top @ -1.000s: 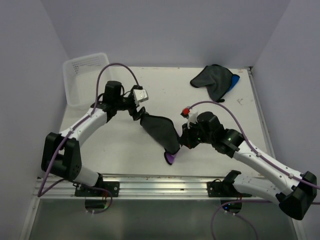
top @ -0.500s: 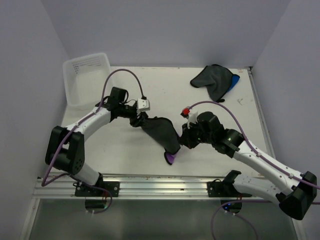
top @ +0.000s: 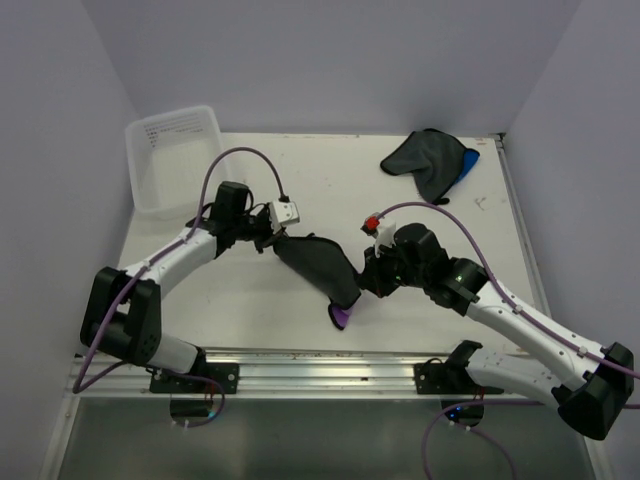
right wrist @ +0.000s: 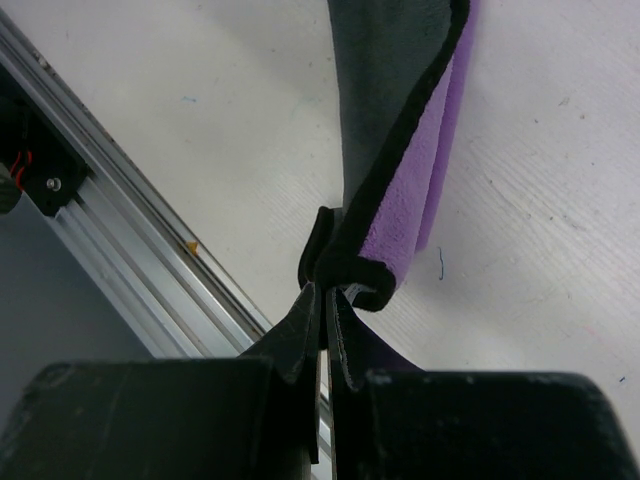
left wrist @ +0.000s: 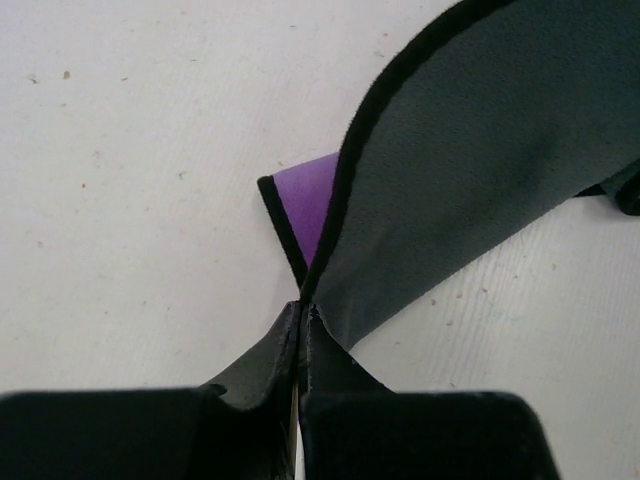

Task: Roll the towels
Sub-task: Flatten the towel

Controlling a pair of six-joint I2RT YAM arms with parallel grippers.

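A purple towel point(top: 320, 265), grey on its upper face with black trim, hangs stretched between my two grippers in the middle of the table. My left gripper point(top: 272, 243) is shut on its far-left corner; in the left wrist view the jaws point(left wrist: 303, 303) pinch the corner where the purple side point(left wrist: 305, 200) folds out. My right gripper point(top: 365, 285) is shut on the towel's near-right edge point(right wrist: 410, 190), and a purple tip point(top: 340, 317) dangles below. A dark grey-black towel point(top: 420, 160) lies crumpled at the back right with its blue underside point(top: 469, 162) peeking out.
A clear plastic tub point(top: 170, 155) stands at the back left corner. An aluminium rail point(top: 320, 365) runs along the table's near edge, also close under my right gripper as the rail point(right wrist: 130, 240). Walls close in on three sides.
My left gripper has closed on the towel's far-left corner after standing open beside it. The right gripper has kept its hold without moving.
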